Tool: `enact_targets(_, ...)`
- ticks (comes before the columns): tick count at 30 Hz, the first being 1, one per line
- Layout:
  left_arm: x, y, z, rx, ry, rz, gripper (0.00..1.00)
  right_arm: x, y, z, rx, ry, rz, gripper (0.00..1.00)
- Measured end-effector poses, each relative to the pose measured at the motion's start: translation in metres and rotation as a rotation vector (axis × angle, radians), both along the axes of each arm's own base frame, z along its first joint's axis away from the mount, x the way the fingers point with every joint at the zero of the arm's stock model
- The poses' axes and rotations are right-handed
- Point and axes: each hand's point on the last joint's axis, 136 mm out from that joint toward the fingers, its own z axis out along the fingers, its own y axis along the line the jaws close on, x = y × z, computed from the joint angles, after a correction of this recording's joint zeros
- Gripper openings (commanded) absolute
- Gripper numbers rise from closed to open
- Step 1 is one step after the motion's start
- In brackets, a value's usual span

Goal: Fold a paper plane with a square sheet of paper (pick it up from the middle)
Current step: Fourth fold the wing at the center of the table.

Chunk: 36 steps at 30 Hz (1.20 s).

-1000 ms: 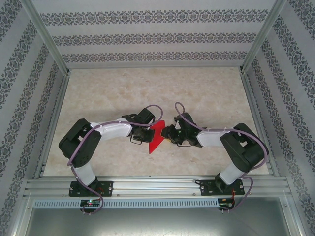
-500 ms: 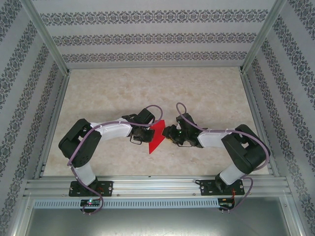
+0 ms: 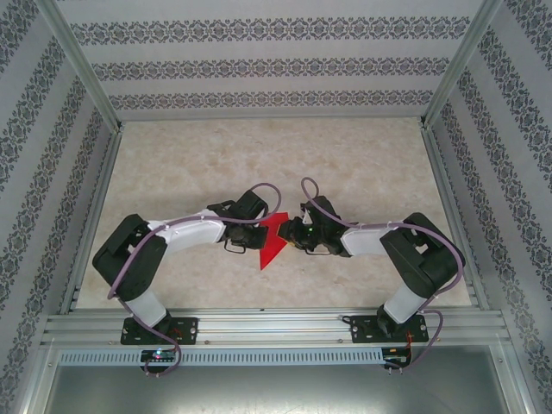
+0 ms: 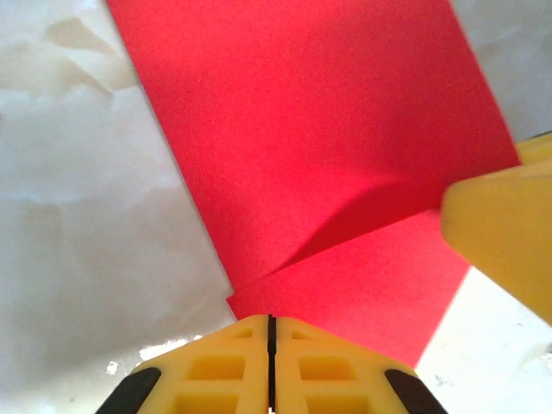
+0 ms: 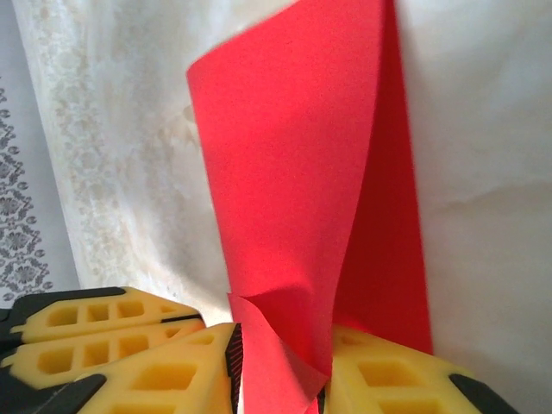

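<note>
Red paper is filling the gap of the right jaws, which are part open around a curled-up flap of the square sheet of paper. At the sheet's opposite edge the left jaws are pressing together, tips touching the red; whether they are pinching it I cannot tell. Around the sheet, the pale marbled surface is showing, with the left arm and right arm flanking the sheet.

Beige marbled table w/ patterned walls around, alu rail at near edge.
</note>
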Motion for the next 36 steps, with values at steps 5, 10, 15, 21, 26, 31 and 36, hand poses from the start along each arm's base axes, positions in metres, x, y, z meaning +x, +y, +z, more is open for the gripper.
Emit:
enact_targets(5, -0.001, 0.005, 0.021, -0.037, -0.066, 0.015, 0.20, 0.005, 0.011, -0.001, 0.007, -0.018, 0.065, 0.24)
enact_targets(10, -0.009, 0.015, 0.031, -0.055, -0.098, 0.031, 0.24, 0.002, 0.016, -0.008, 0.012, -0.005, 0.110, 0.22)
enact_targets(15, -0.016, 0.022, 0.029, -0.051, -0.096, 0.045, 0.26, 0.002, 0.018, -0.006, 0.019, -0.010, 0.121, 0.32)
enact_targets(21, -0.017, 0.023, 0.027, -0.050, -0.093, 0.045, 0.26, 0.000, 0.020, -0.004, 0.033, -0.017, 0.148, 0.37)
enact_targets(26, -0.017, 0.023, 0.027, -0.052, -0.093, 0.047, 0.26, -0.007, 0.024, -0.001, 0.049, -0.040, 0.210, 0.39)
enact_targets(31, -0.017, 0.023, 0.027, -0.052, -0.093, 0.048, 0.27, -0.006, 0.021, 0.000, 0.046, -0.065, 0.244, 0.37)
enact_targets(36, -0.017, 0.023, 0.028, -0.052, -0.093, 0.048, 0.27, -0.006, 0.017, -0.002, 0.031, -0.073, 0.253, 0.30)
